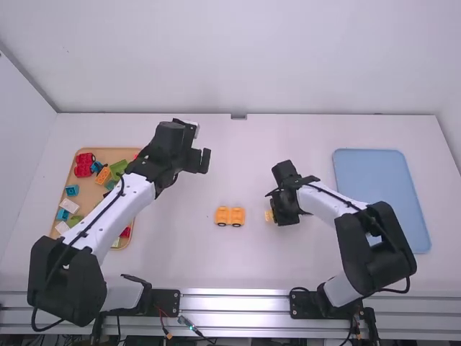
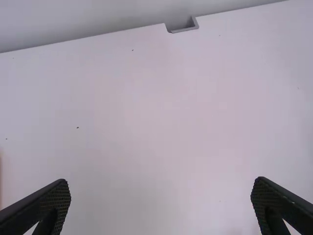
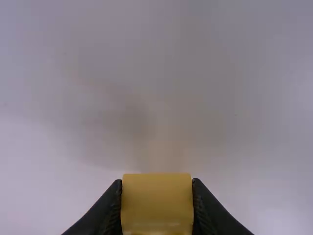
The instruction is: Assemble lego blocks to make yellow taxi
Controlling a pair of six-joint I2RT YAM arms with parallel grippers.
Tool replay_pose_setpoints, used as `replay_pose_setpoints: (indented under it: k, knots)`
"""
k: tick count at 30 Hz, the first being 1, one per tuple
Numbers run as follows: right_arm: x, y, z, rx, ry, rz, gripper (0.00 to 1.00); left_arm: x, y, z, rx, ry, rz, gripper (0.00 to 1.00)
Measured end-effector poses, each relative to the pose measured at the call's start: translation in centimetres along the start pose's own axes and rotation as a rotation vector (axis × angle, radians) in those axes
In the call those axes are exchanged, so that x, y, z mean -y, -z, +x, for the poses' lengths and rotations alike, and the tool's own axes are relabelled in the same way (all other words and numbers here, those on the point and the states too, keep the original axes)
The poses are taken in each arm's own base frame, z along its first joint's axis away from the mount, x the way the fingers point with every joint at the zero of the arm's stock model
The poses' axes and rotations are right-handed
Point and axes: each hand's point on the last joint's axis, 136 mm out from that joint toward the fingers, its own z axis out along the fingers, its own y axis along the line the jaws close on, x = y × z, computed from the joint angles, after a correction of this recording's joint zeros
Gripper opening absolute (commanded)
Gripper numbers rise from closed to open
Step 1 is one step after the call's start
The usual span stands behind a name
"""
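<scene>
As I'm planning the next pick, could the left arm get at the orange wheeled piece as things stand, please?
Probably yes: its end effector is open, with only bare table between it and the orange wheeled piece.

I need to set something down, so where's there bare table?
Bare table: behind the wheeled piece, between the left end effector and the blue tray; and between that piece and the metal rail. Crowded: the block tray beneath the left arm, and where the right end effector grips a yellow block.

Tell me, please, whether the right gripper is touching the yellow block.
Touching. In the right wrist view, the right gripper has a finger against each side of the yellow block.
</scene>
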Motion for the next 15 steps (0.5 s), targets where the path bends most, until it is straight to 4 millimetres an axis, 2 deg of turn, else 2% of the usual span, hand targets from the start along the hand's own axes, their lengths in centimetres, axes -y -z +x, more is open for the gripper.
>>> replay_pose_setpoints:
  k: [4, 7, 12, 13, 14, 15]
  knots:
    - [0.52, -0.65, 0.08, -0.017, -0.015, -0.003, 0.27, 0.0, 0.0, 0.07, -0.003, 0.003, 0.0, 0.99]
    - [0.64, -0.83, 0.12, -0.023, -0.023, -0.004, 0.44, 0.0, 0.01, 0.06, -0.003, 0.003, 0.0, 0.99]
    - [0.62, -0.86, 0.17, -0.026, -0.036, -0.006, 0.57, -0.01, 0.01, 0.09, -0.004, 0.003, 0.0, 0.99]
    - [0.64, -0.87, 0.17, -0.027, -0.04, -0.006, 0.71, -0.01, 0.01, 0.14, -0.006, 0.003, 0.0, 0.99]
    - [0.65, -0.87, 0.18, -0.027, -0.043, -0.005, 0.74, -0.01, 0.01, 0.17, -0.007, 0.003, 0.0, 0.99]
    - [0.66, -0.87, 0.19, -0.028, -0.044, -0.005, 0.85, -0.01, 0.01, 0.18, -0.007, 0.003, 0.0, 0.99]
